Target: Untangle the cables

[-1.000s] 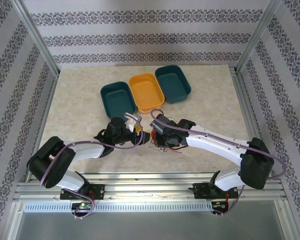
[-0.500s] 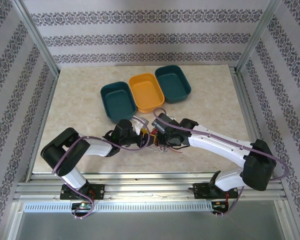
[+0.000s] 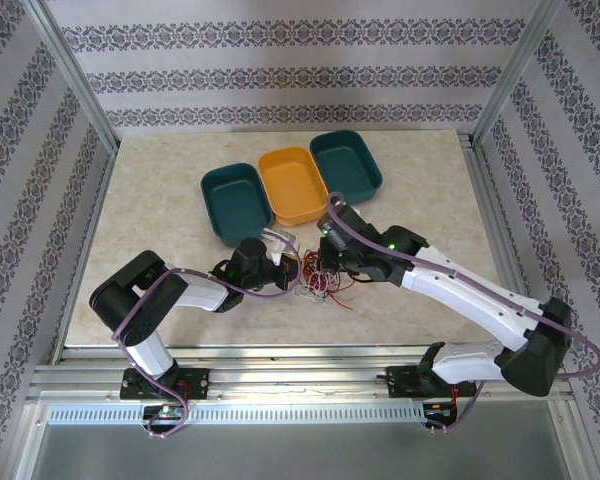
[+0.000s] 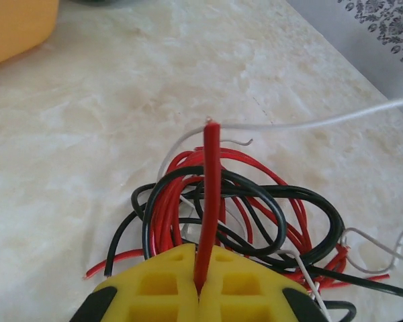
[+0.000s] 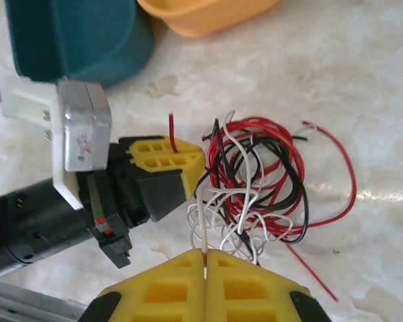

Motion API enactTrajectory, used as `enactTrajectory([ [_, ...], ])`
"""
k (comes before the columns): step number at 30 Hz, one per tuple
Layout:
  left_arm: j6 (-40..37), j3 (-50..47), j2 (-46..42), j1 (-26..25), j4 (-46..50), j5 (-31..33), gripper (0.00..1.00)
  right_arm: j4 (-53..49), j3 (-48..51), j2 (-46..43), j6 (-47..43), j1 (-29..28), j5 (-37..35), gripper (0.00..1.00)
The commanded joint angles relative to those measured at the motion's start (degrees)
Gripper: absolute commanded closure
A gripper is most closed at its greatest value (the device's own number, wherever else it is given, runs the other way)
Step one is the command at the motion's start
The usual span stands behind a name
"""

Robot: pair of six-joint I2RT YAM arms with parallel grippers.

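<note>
Left wrist: left claw (image 4: 200, 275) pinches a thin red cable (image 4: 209, 194), right claw (image 5: 205, 258) a white cable (image 5: 200, 221).

- The place is a robot lab cell, a boxed-in test bench.
- A bare aluminium frame (image 3: 72, 75) of profile posts stands around the table (image 3: 160, 200).
- The walls (image 3: 280, 75) are flat panels of striped damask print set inside the frame.
- The left arm (image 3: 185, 293) and right arm (image 3: 470, 290) are bolted side by side to a metal rail (image 3: 300, 378) at the near edge, with wiring exposed at their bases.
- A slotted strip (image 3: 280, 412) runs in front of the rail.
- The marble-look top bears three plastic trays (image 3: 293, 185) in a row and a tangle of cables (image 3: 325, 290).
</note>
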State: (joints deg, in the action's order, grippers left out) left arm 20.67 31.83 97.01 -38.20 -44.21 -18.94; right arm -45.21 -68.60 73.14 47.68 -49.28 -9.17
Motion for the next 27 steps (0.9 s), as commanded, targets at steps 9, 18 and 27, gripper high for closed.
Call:
enactTrajectory([
  [9,-0.42,-0.12,-1.21,-0.56,-0.14,3.34,1.0,1.33,-5.99,-5.59,-6.42,3.92,0.69,1.0],
  [18,-0.98,0.39,-0.95,-0.56,1.49,4.42,1.0,3.03,-9.91,-5.97,-11.18,4.19,2.76,1.0],
  [27,-1.22,0.31,-0.69,-0.56,2.1,5.31,1.0,2.43,-14.36,-6.28,-14.96,4.17,1.81,1.0],
])
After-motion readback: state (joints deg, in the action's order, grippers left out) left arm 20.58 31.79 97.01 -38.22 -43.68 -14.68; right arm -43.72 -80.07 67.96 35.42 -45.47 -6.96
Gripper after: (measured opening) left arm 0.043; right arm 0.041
